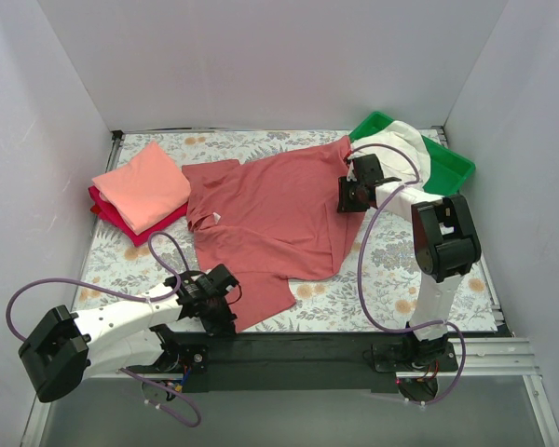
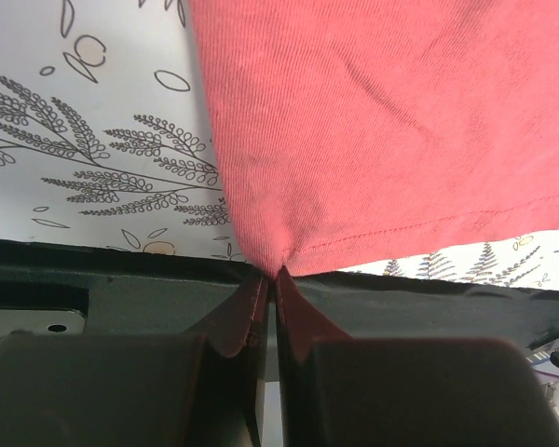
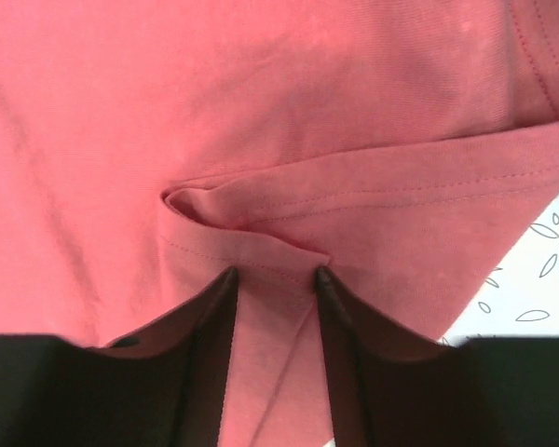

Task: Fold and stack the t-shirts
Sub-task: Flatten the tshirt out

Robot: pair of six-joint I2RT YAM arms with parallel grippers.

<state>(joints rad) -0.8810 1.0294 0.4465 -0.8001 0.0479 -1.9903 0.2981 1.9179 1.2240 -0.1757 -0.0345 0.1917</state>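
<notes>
The brick-red t-shirt [image 1: 270, 219] lies spread and rumpled across the middle of the table. My left gripper [image 1: 219, 303] is shut on its near hem corner at the table's front edge; the left wrist view shows the jaws pinching the cloth [image 2: 382, 121] at the tip [image 2: 275, 275]. My right gripper [image 1: 349, 196] is on the shirt's far right side. Its jaws are apart [image 3: 276, 275] and straddle a folded hem of the shirt [image 3: 261, 112]. The salmon-pink shirt [image 1: 144, 184] lies folded on the crimson shirt [image 1: 112, 219] at the far left. The cream-white shirt [image 1: 405, 144] lies in the tray.
A green plastic tray [image 1: 452, 168] stands at the far right corner, just behind my right gripper. White walls close in the floral-print table [image 1: 391, 265] on three sides. A black strip [image 1: 289, 349] runs along the near edge by the arm bases.
</notes>
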